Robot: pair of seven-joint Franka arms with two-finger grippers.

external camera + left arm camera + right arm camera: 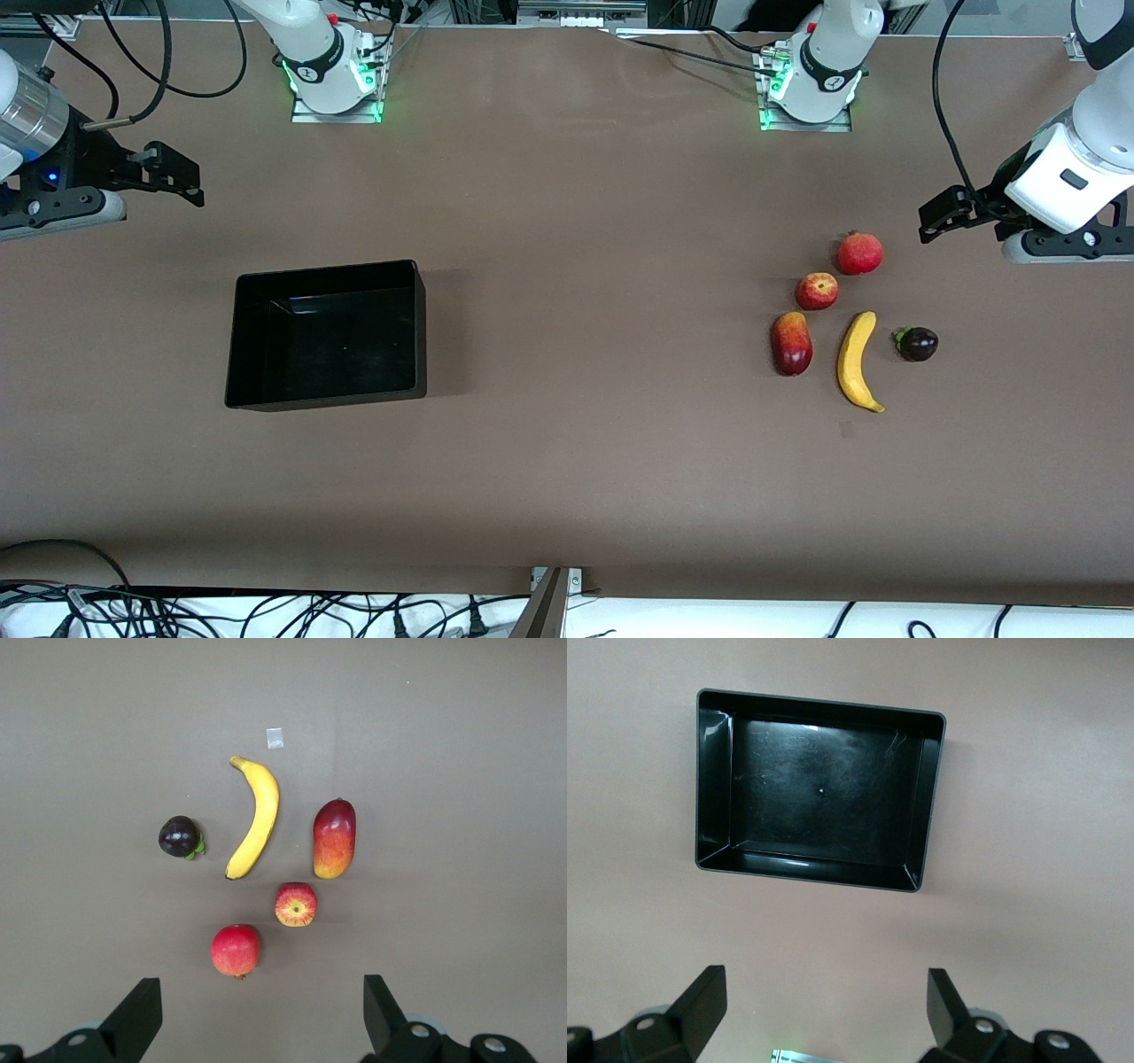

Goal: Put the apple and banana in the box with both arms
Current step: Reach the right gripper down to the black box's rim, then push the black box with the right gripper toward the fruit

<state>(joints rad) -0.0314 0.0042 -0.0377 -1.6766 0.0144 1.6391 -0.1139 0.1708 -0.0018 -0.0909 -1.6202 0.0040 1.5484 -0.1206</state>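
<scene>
The apple (817, 291) lies in a cluster of fruit toward the left arm's end of the table, and the banana (858, 359) lies beside it, nearer the front camera. Both show in the left wrist view, the apple (296, 904) and the banana (255, 818). The black box (266, 292) stands empty toward the right arm's end, and it also shows in the right wrist view (713, 780). My left gripper (941, 217) is open and empty, up over bare table by the fruit (262, 1010). My right gripper (182, 182) (826, 1001) is open and empty, up over bare table by the box.
A uniformly red round fruit with a crown tip (859, 253), a red-yellow oval fruit (791, 343) and a small dark purple fruit (918, 344) lie round the apple and banana. A small pale tape mark (275, 738) is on the table by the banana's tip.
</scene>
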